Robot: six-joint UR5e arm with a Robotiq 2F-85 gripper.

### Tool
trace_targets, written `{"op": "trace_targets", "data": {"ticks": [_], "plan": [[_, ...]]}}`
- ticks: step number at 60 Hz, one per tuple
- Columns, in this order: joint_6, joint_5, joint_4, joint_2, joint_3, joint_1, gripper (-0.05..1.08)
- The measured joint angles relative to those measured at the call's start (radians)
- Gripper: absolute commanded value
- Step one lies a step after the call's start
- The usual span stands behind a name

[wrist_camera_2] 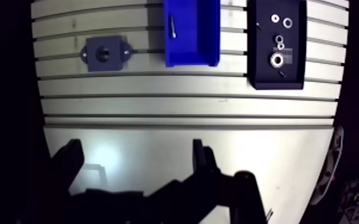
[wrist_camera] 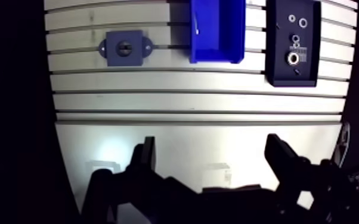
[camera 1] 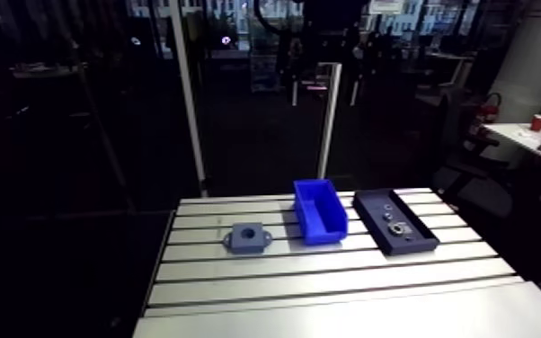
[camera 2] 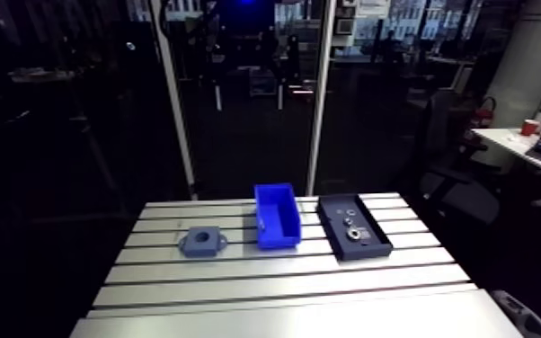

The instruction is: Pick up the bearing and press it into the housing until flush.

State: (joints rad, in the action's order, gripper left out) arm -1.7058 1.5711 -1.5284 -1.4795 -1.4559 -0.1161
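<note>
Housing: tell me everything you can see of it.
The housing is a matte blue-grey squarish block, plastic-looking, with a dark round central bore and a small ear on two opposite sides. It lies flat on the slotted table, bore up, beside the blue bin, apart from it. Nothing else touches it.

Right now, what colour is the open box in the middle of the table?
Bright blue. The bin shows best in the wrist view.

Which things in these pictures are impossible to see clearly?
The small rings beside the bearing in the tray: too small in both views to identify.
Bore of the housing: dark in the wrist view, depth unreadable.
The thin item in the blue bin: too small to name.
</note>
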Motion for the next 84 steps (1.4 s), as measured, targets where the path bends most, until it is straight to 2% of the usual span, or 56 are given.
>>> {"op": "trace_targets", "data": {"ticks": [17, 40, 53, 84], "plan": [[-0.103, -0.001, -0.035, 0.0, -0.032, -0.099, 0.0], [-0.276, 0.0, -0.176, 0.027, -0.096, -0.211, 0.0], [-0.343, 0.005, -0.242, 0.07, -0.117, -0.252, 0.0], [-0.392, 0.036, -0.355, 0.19, -0.156, -0.318, 0.0]]}}
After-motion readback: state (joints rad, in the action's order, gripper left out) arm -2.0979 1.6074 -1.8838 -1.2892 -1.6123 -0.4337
